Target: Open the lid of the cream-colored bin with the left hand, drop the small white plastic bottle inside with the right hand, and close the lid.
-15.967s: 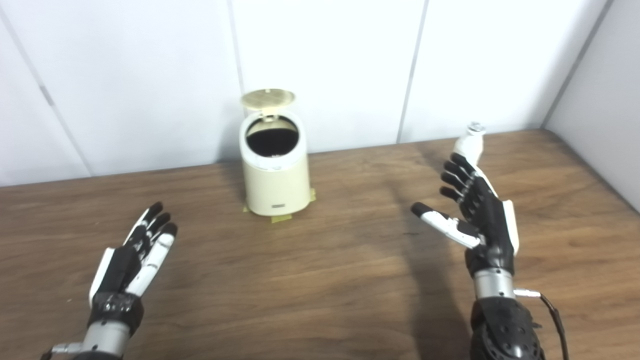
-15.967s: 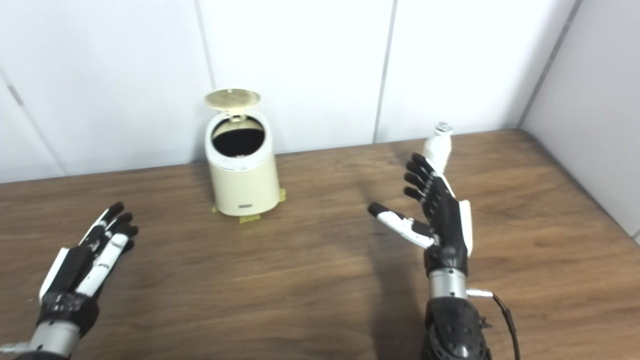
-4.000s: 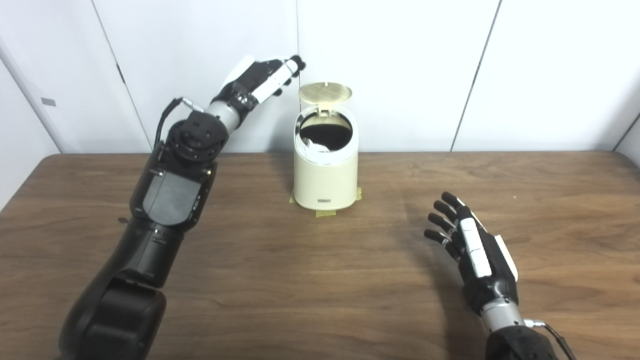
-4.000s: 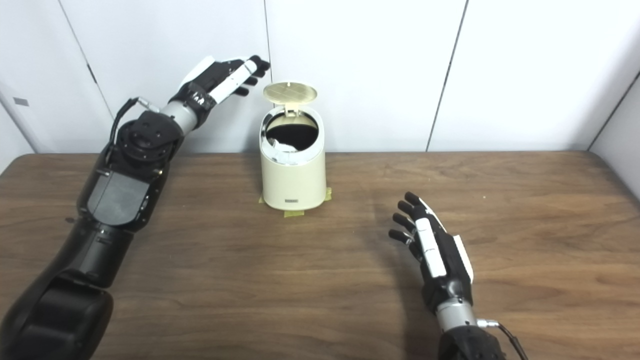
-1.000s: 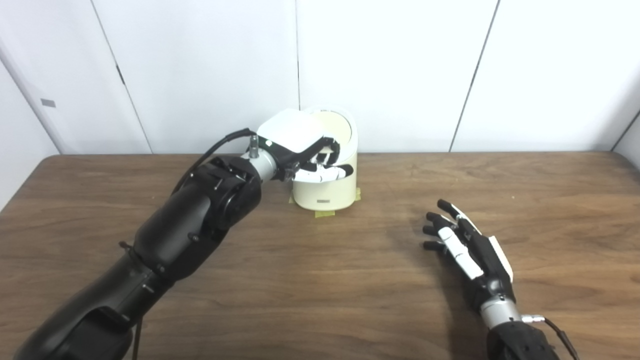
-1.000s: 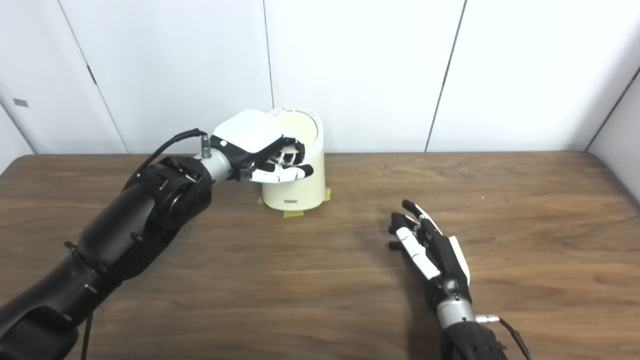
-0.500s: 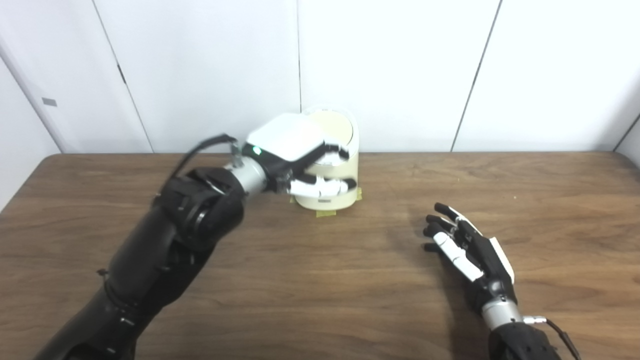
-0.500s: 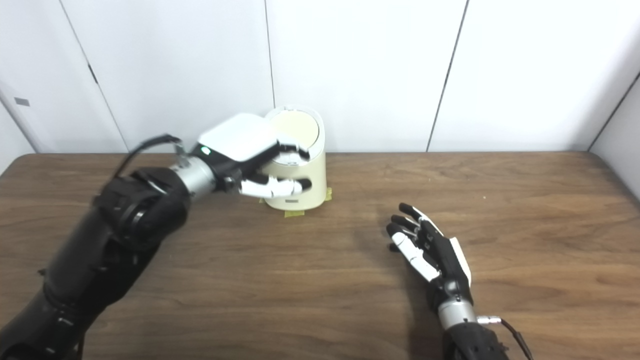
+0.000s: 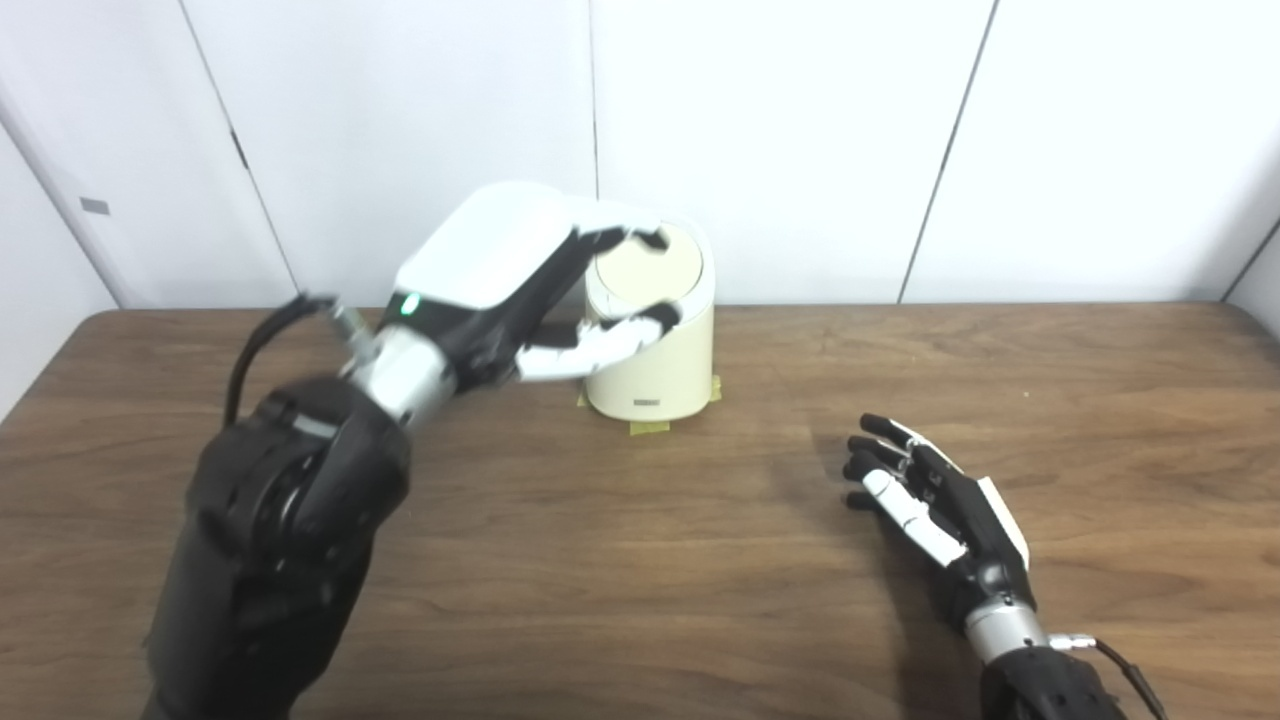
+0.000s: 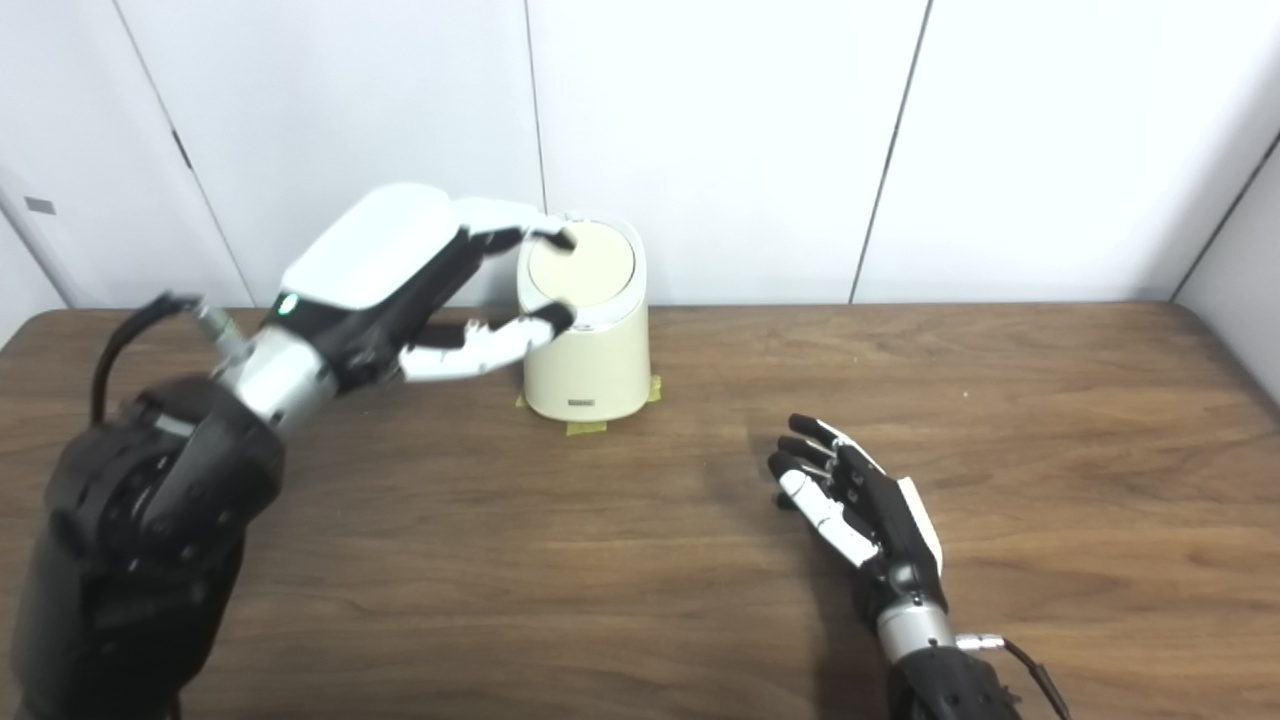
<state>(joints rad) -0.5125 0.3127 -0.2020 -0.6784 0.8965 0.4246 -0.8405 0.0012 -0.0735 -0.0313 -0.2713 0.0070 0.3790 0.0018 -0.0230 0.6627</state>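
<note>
The cream-colored bin point(image 9: 655, 370) stands on the wooden table point(image 9: 640, 560) near the back wall, and its round lid point(image 9: 640, 268) is down on the rim. My left hand point(image 9: 520, 275) is open and raised in front of the bin, to its left, holding nothing. In the picture its fingertips point(image 10: 555, 240) lie over the lid's left edge; I cannot tell if they touch it. My right hand point(image 9: 930, 510) is open and empty, low over the table at the right. The small white bottle is not in view.
Yellow tape tabs point(image 9: 650, 427) mark the bin's foot on the table. White wall panels point(image 9: 800, 140) stand right behind the bin. The table's far right corner meets a side wall point(image 10: 1240, 250).
My left hand has lifted up and moved in toward the bin. The lid has closed. My right hand has moved lower.
</note>
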